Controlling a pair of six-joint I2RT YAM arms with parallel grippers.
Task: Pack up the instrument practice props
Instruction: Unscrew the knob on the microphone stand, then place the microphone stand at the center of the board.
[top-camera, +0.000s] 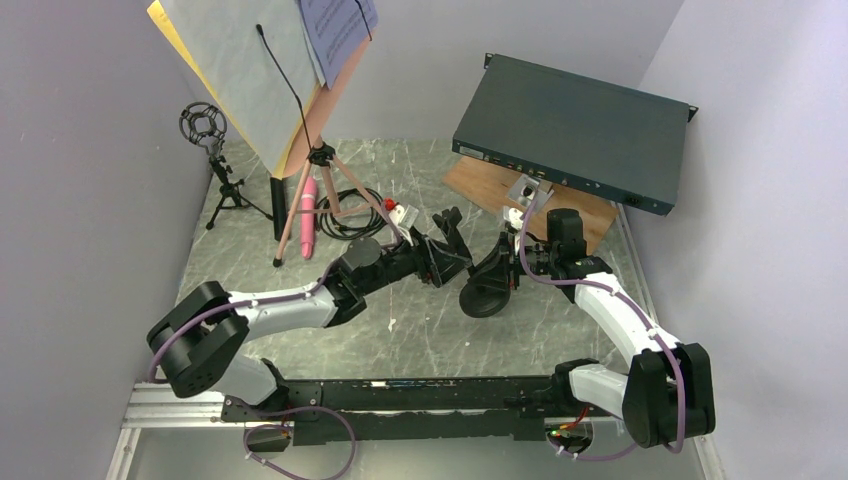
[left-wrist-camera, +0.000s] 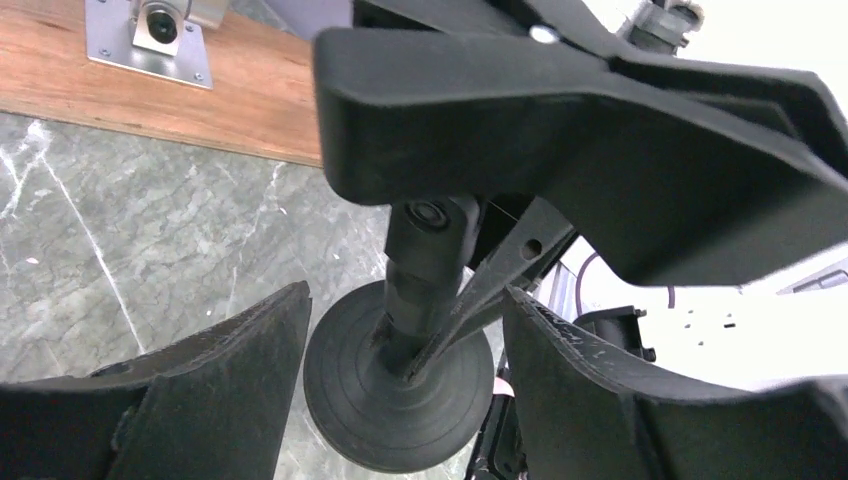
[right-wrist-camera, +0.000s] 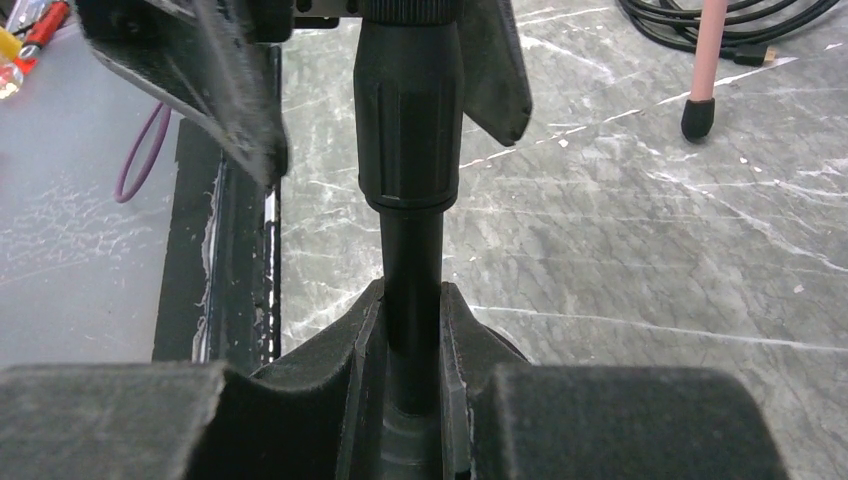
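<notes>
My right tool (right-wrist-camera: 412, 330) was clenched on the stem of one black mic holder (top-camera: 487, 290) at mid table (top-camera: 400, 330), near the wooden board (top-camera: 470, 185) and the teal rack box (top-camera: 575, 130). My left tool (left-wrist-camera: 405, 300) stood released, one finger on each side of that stem. Far left I counted a second mic holder (top-camera: 222, 175), one pink microphone (top-camera: 308, 215) and one music desk (top-camera: 338, 88). The print on its pages was too small to read.

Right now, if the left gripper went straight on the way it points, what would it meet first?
Most likely the post of the mic stand, dead ahead between the open fingers of the left gripper; the right gripper holds it. Depth is unclear.
</notes>
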